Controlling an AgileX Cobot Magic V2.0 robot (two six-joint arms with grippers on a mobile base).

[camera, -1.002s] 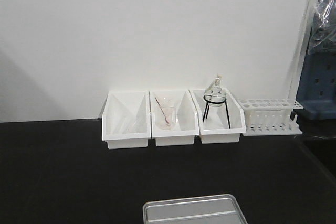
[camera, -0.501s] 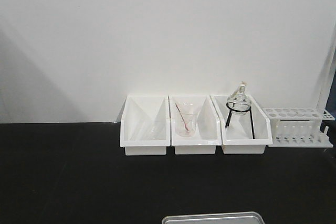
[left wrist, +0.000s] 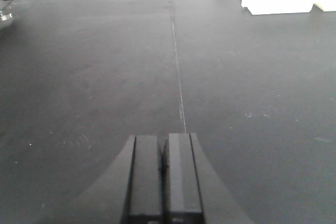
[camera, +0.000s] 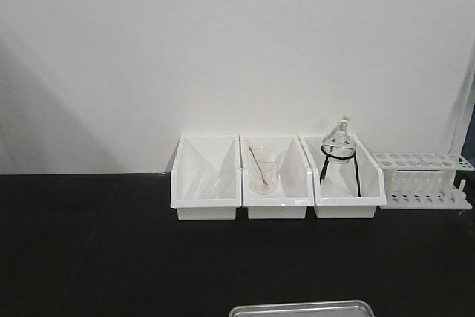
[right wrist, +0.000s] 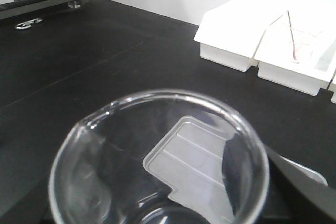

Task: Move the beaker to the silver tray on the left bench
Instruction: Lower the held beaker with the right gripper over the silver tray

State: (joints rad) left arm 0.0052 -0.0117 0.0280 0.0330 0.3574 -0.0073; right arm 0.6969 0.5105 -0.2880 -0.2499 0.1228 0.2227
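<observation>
Glass in the right jaws: beaker (right wrist: 157, 156), mouth up and close to the wrist lens. Apparently clamped somewhere below the rim, with only one dark finger (right wrist: 307, 187) visible at its right side and the opposite one hidden. Held off the desk (right wrist: 79, 77), with the silver tray (camera: 300, 309) showing through the clear wall, below and just ahead.

Likely light, rigid, brittle and slick, with no give under squeeze, so moderate pressure only. Best taken on the straight wall under the flared rim, away from the pour lip. To be set down upright and gently, glass on metal.

Left jaws pressed together, holding nothing, low over black desk.

Further out, against the white wall: three white bins (camera: 278, 183). Middle one with a glass vessel and red-tipped rod (camera: 261, 172), right one with a flask on a black stand (camera: 338, 150). Tube rack (camera: 419, 176) just beside.
</observation>
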